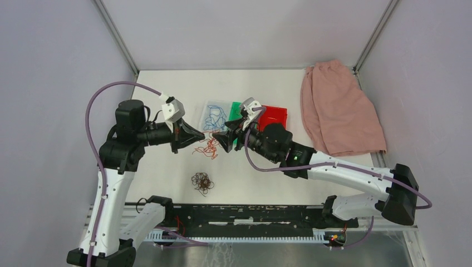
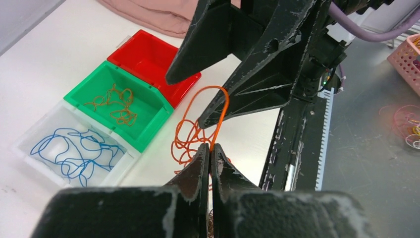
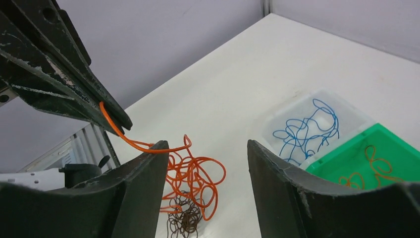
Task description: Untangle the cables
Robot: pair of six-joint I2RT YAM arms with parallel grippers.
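- From above, the left gripper (image 1: 199,135) and right gripper (image 1: 221,139) point at each other near the middle of the table (image 1: 256,181), their tips close together.
- An orange cable (image 1: 209,148) hangs in a loose tangle just below the two tips.
- A dark brown cable (image 1: 202,183) lies balled up on its own, nearer the arm bases.
- Behind the grippers stand a clear bin (image 1: 208,105) holding a blue cable (image 1: 215,118), a green bin (image 1: 235,107) and a red bin (image 1: 274,115) in a row; a pink cloth (image 1: 340,111) lies at the far right.
- On the left wrist view, the left gripper (image 2: 210,153) has its jaws pressed together on one loop of the orange cable (image 2: 195,136), which arches up from the pinch.
- The right gripper (image 2: 185,101) looms just beyond that loop, jaws spread.
- The blue cable (image 2: 74,148) sits in the clear bin (image 2: 27,134), a thin orange-brown wire (image 2: 114,105) in the green bin (image 2: 163,111); the red bin (image 2: 148,54) touches the green one.
- On the right wrist view, the right gripper (image 3: 207,145) has its jaws wide apart.
- The left gripper (image 3: 121,121) pinches an orange strand, which runs past the right gripper's finger; whether it touches, I cannot tell.
- The rest of the orange cable (image 3: 195,181) trails toward the dark brown cable (image 3: 183,222).
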